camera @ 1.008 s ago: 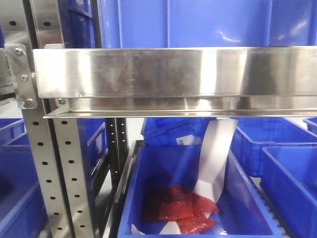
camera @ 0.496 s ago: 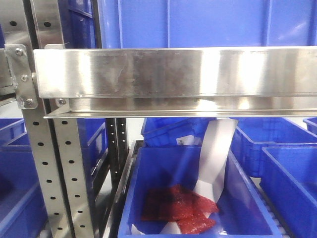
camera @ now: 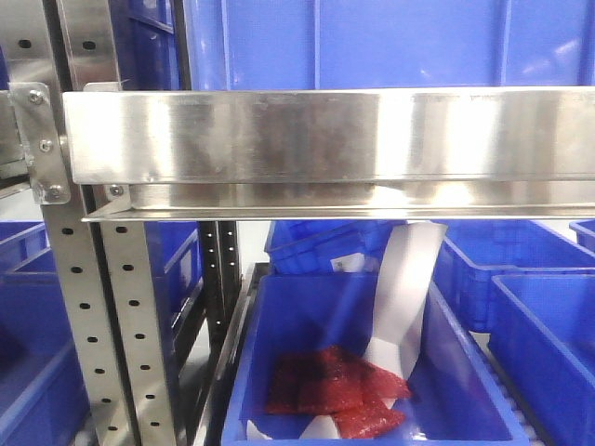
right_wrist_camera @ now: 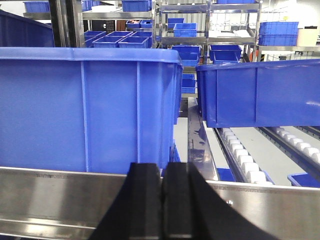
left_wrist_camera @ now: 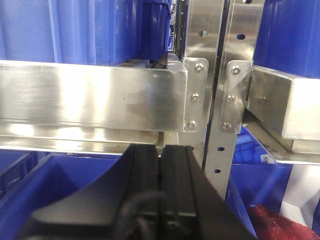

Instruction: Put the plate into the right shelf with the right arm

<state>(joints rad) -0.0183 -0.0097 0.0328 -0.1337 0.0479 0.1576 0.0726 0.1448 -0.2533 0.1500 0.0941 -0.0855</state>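
We could see no plate in any view; the steel rail (camera: pixel 325 135) hid the top of the white sheet (camera: pixel 404 288). The frame's bottom edge cut off the red packets (camera: pixel 339 390) and their blue bin (camera: pixel 465 362).

Storage room, steel racking with blue bins.
Far shelving units (right_wrist_camera: pixel 234 35) hold stacked blue bins (right_wrist_camera: pixel 279 33); white roller track (right_wrist_camera: pixel 243 162) runs along a grey floor (right_wrist_camera: pixel 280 160); bright overhead light glares on polished metal; perforated uprights (camera: pixel 102 334) stand left.
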